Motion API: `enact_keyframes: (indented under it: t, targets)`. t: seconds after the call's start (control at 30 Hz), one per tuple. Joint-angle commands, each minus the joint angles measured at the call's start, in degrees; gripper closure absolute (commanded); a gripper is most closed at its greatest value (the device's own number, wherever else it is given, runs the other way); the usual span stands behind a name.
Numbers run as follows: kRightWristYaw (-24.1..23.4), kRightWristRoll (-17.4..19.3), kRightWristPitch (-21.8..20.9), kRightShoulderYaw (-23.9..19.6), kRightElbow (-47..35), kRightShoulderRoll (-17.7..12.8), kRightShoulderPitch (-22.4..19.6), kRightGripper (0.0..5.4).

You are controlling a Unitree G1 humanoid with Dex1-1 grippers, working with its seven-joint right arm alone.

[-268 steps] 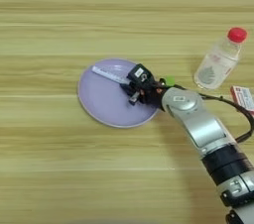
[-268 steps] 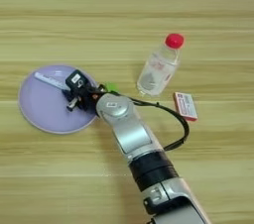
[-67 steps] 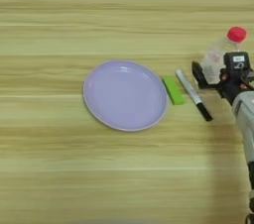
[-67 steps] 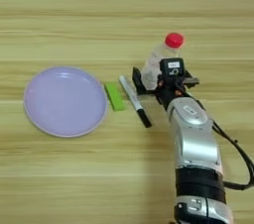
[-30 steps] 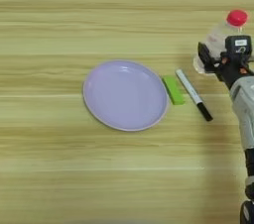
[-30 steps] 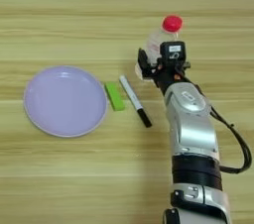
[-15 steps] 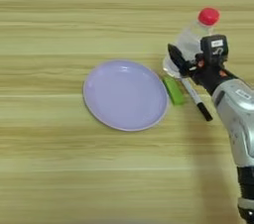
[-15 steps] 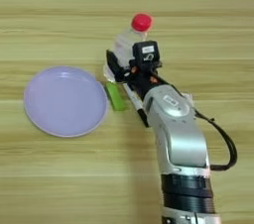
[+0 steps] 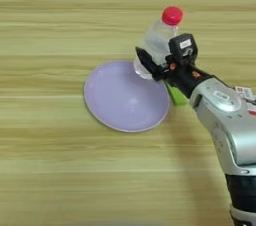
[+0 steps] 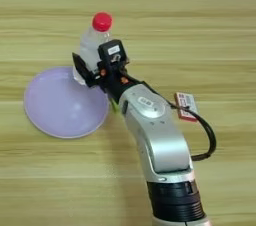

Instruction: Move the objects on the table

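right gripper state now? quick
Right gripper: shut on the clear red-capped plastic bottle, carrying it at the far right rim of the round lavender plate.

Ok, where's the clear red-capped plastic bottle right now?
The clear red-capped plastic bottle sits in the right gripper, at the far right rim of the round lavender plate.

End effector [image 10: 91, 70] clamps bottle [image 10: 92, 42] above right edge of lavender plate [image 10: 52, 107]; table [image 10: 210, 30] beneath.

Bottle [image 9: 159, 40] at plate's [image 9: 115, 100] right rim, block [image 9: 177, 95] beside.
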Motion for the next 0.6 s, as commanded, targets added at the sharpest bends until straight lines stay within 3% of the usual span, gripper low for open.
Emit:
enact_keyframes:
  t: [0.03, 0.33, 0.6]
  targets:
    - [-0.1, -0.8, -2.7, 2.2, -1.8, 1.1, -4.7, 2.18]
    - [0.5, -2.3, -4.4, 5.8, 3.4, 3.7, -3.8, 2.18]
    - [0.8, -4.4, -7.2, 6.5, 8.1, 3.5, -2.4, 2.18]
